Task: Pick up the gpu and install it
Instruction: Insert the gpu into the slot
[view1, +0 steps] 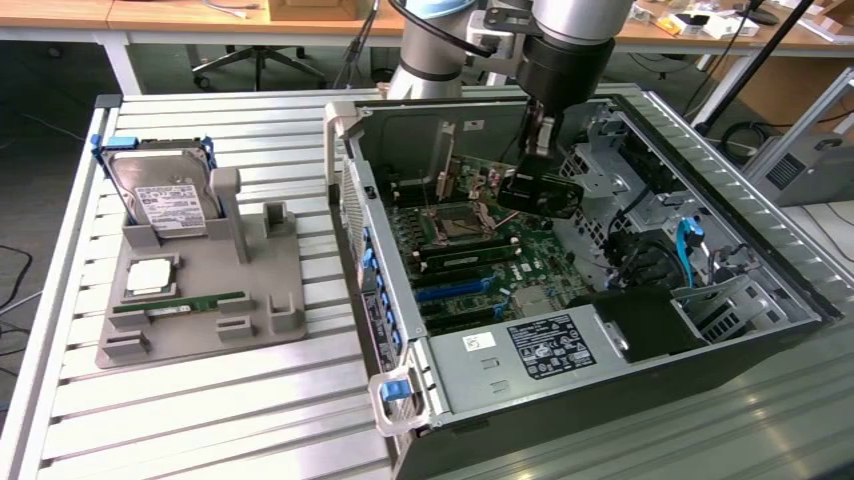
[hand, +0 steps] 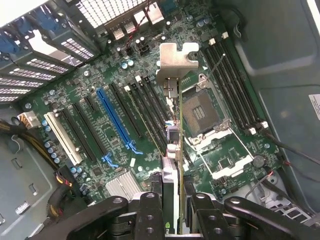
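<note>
Writing: the white labels on the power supply (view1: 541, 347) and on the hard drive (view1: 163, 200) carried print too small to read
Gripper: it (view1: 541, 192) hung inside the open case (view1: 754, 325), clenched on the gpu, with 2 dark fingers (hand: 151, 212) pressing the card's 2 faces
Gpu: it (hand: 172, 150) was held edge-on between the fingers and reached away from the gripper, its silvery bracket (hand: 175, 59) at the far end
Place: the card lay over the motherboard (hand: 90, 95), at an angle to the black slots, between the blue slot (hand: 116, 120) and the CPU socket (hand: 200, 112); whether it touched a slot could not be told
Holder: a grey holder (view1: 200, 330) stood on the slatted table (view1: 240, 420), to the exterior view's left of the case, well apart from the gripper; it carried the hard drive upright in a blue frame and 1 green RAM stick (view1: 180, 300) lying flat
</note>
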